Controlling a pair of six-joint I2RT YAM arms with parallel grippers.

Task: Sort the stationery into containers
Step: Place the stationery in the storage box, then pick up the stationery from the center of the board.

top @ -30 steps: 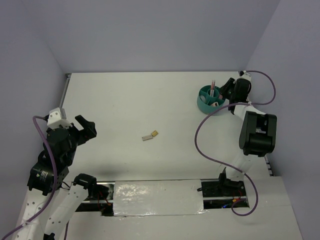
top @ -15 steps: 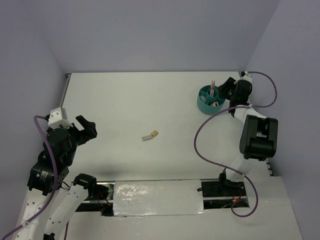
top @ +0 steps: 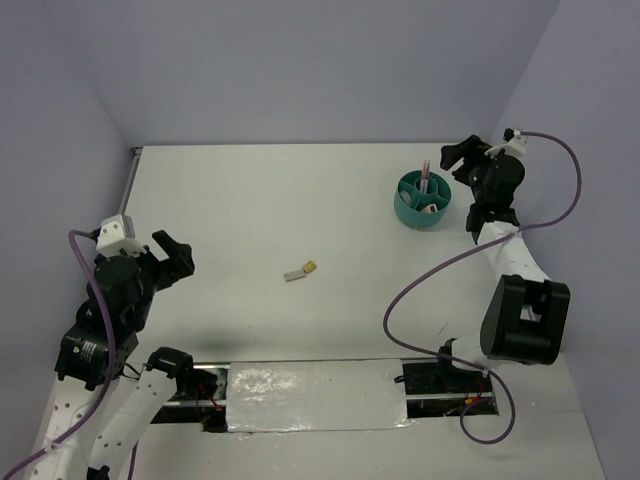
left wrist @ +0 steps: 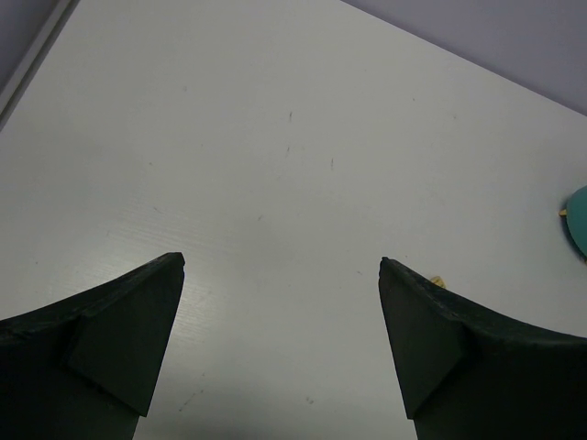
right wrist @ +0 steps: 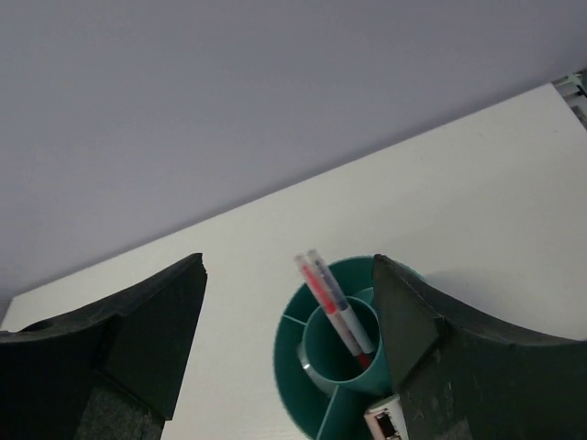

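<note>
Left gripper (top: 172, 252): I hold it above the left side of the table (top: 250, 200), tilted toward the middle. Its jaws are spread wide and grip nothing. In the left wrist view only bare table surface lies between the two fingertips (left wrist: 281, 261).

Grey-tan block (top: 296, 273): it lies flat on the table near the centre, well apart from both of my grippers. A small yellow piece (top: 311, 267) touches its right end. The left wrist view shows that yellow piece (left wrist: 437, 280) just beside my right-hand finger.

Teal organiser cup (top: 404, 207): it stands upright at the far right of the table. The pink pen (right wrist: 321, 287) and the grey pen (right wrist: 344, 312) lean side by side in its round centre compartment. A white item (right wrist: 385, 423) sits in an outer compartment; I cannot tell what it is.

Right gripper (top: 458, 153): I hold it just beyond the cup's far right edge, raised above the rim (right wrist: 286, 341). Its jaws are wide apart and empty.
</note>
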